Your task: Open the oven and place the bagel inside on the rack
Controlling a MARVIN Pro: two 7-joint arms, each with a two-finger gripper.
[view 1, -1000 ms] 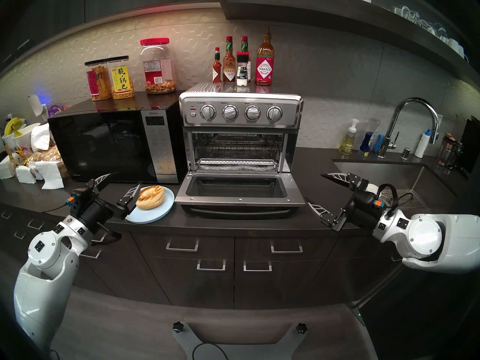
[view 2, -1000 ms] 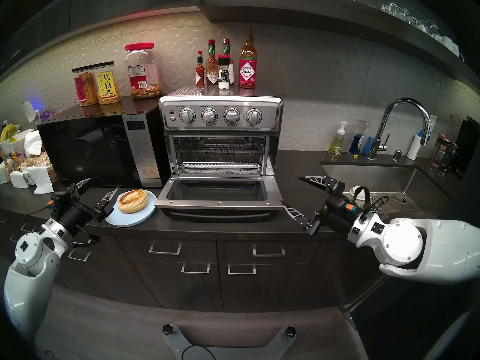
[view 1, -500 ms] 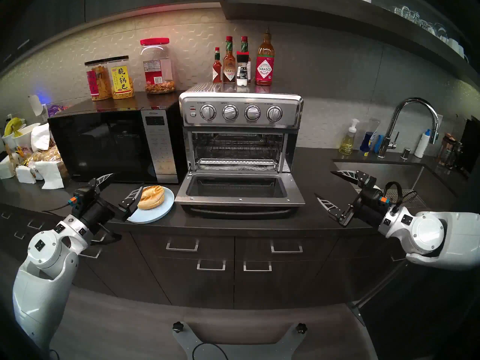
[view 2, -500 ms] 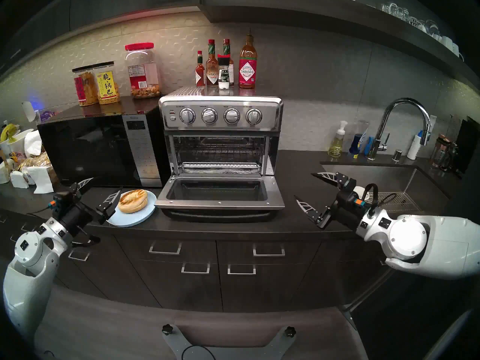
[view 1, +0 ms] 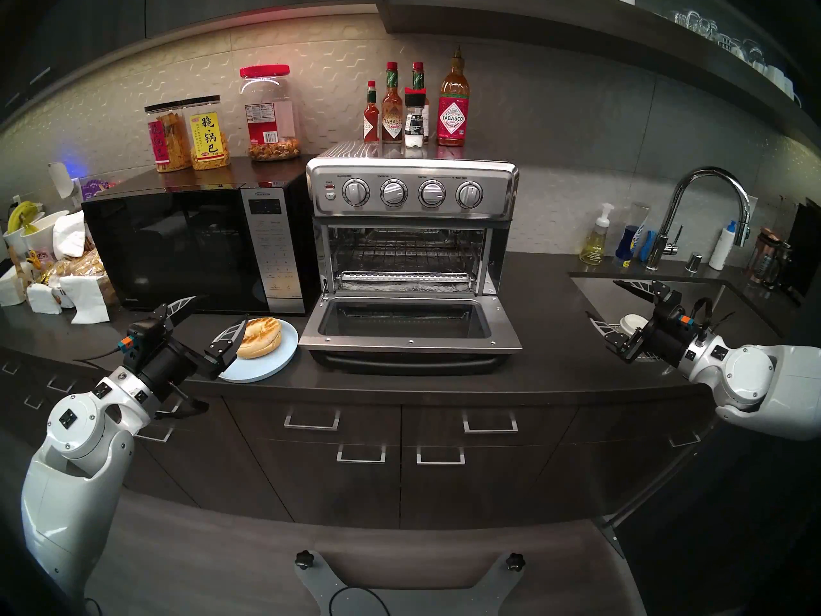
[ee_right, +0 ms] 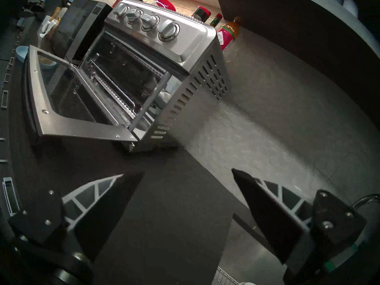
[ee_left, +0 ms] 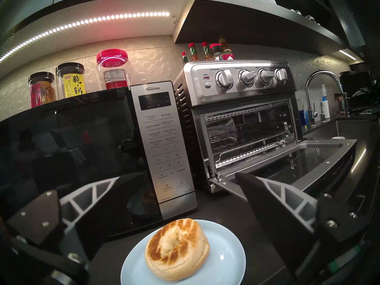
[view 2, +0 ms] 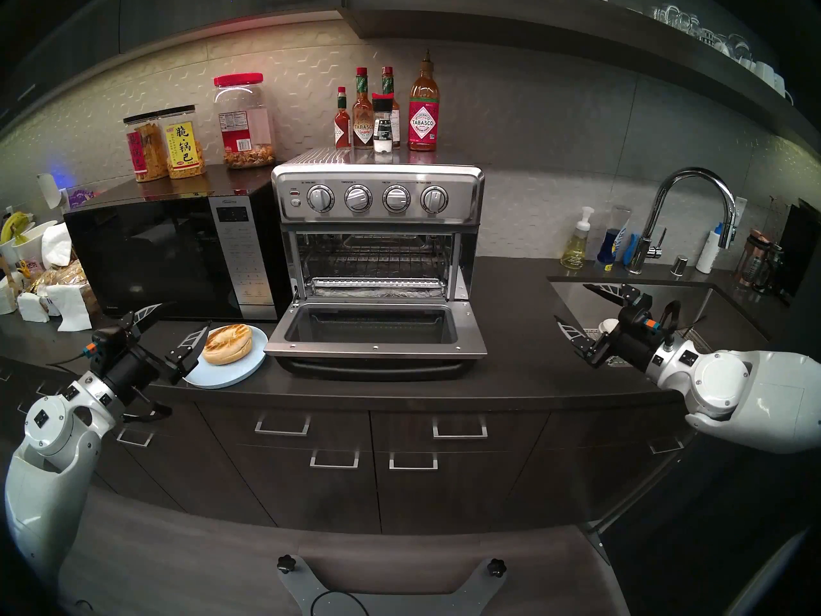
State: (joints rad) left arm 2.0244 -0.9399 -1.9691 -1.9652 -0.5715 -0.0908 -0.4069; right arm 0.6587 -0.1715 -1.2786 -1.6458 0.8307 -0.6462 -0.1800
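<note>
Since the earlier frame the right gripper (view 1: 609,304) has swung away from the oven door (view 1: 411,328) toward the sink (view 1: 657,293); its fingers are spread wide with nothing between them. From the head camera, the left gripper (view 1: 221,309) hovers beside the bagel (view 1: 258,337), fingers equally wide apart and empty, one finger (view 1: 229,335) just at the bagel's near edge. That bagel lies on a pale blue plate (view 1: 284,357) on the counter (view 1: 555,361), just left of the oven (view 1: 411,193), whose door lies dropped flat.

Left wrist camera: the bagel (ee_left: 176,248) sits on the plate (ee_left: 226,264) below and between the spread fingers, microwave (ee_left: 164,146) behind, and the rack (ee_left: 246,139) spans the open cavity.

Right wrist camera: the oven (ee_right: 164,52) stands well off, and the sink's edge lies under the spread fingers.
</note>
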